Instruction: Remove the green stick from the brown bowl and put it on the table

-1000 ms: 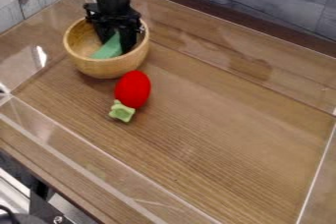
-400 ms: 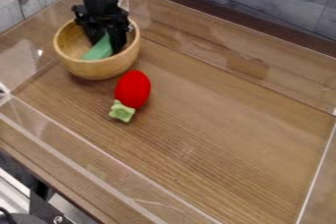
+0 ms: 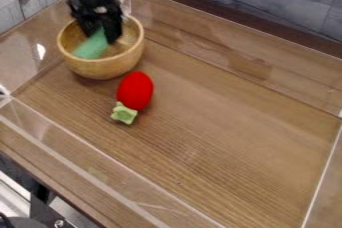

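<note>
tool (image 3: 95, 29) clamped on green stick (image 3: 92, 46) | inside brown bowl (image 3: 80, 65) | advice: lift straight clear of rim (avoid tipping), then lower onto worktop (image 3: 227, 102)

My gripper (image 3: 94, 30), clamped on the green stick (image 3: 91, 46), holds it tilted inside the brown bowl (image 3: 104, 66); a red strawberry toy (image 3: 134, 90) lies beside the bowl on the table (image 3: 227, 112).

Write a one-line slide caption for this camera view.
Gripper shut on the green stick, tilted over the brown bowl; a red strawberry toy lies beside it on the table.
</note>
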Motion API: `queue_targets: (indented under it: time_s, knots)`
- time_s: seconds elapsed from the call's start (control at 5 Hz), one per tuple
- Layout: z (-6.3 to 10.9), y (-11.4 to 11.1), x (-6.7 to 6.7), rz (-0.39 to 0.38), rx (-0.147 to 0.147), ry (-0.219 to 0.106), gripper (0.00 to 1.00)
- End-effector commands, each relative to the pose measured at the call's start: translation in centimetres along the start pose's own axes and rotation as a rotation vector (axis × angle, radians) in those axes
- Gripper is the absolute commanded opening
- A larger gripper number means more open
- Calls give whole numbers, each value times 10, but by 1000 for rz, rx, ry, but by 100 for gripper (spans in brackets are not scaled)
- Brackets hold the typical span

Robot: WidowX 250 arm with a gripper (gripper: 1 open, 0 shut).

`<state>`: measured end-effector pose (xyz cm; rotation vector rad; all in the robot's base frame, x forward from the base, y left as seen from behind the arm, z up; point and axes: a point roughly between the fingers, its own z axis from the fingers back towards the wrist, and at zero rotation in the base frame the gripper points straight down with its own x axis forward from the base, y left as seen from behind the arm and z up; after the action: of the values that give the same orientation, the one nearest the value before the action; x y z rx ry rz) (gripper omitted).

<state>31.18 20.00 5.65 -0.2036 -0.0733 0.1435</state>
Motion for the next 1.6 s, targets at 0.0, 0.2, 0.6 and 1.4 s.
queue_targets:
  time_s: [0.0,0.2,0.6,1.4]
  knots:
    - [63,-3,17,-19,32,-115,0]
    - [76,-21,24,-16,8,-132,0]
    - [72,-76,25,-16,-24,-141,0]
    - [-22,-215,-24,-105,14,-99,0]
